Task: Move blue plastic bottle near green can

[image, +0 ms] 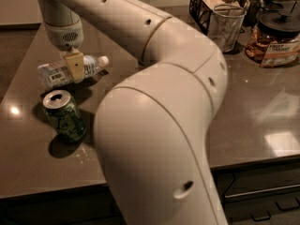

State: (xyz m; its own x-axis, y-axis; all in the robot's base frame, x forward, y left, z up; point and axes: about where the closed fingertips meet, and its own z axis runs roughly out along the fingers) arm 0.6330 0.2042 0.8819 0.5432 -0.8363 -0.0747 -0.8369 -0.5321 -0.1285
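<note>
Grasping state: the gripper (75, 73) is seen clenched on the blue plastic bottle (54, 74), clamped across its middle.
Fingers: one pale yellow finger (75, 64) is laid over the near face of the bottle, at the right edge of the label as viewed. The other finger is hidden behind the bottle.
Bottle between the fingers: the body is set crosswise between them. The labelled part sticks out to the view's left, and the neck and white cap stick out to the view's right.
Bottle pose: it is held on its side, with the cap end tilted slightly upward in the view.
Bottle contact: a dark shadow is seen under it. Whether it rests on the countertop (262, 107) or is held just above it cannot be told.
Gripper location: it is pointed downward at the left part of the countertop, under the rounded white wrist.
Green can (64, 116): it is stood upright on the countertop with its silver top showing. It is near the bottle on the camera's side, and a narrow strip of counter is seen between them.
Arm (159, 78): the centre of the view is filled by its large white links.
Far right corner: a wire basket (199, 6), a clear cup (226, 25) and a lidded jar (276, 41) are grouped well apart from the bottle and can.
</note>
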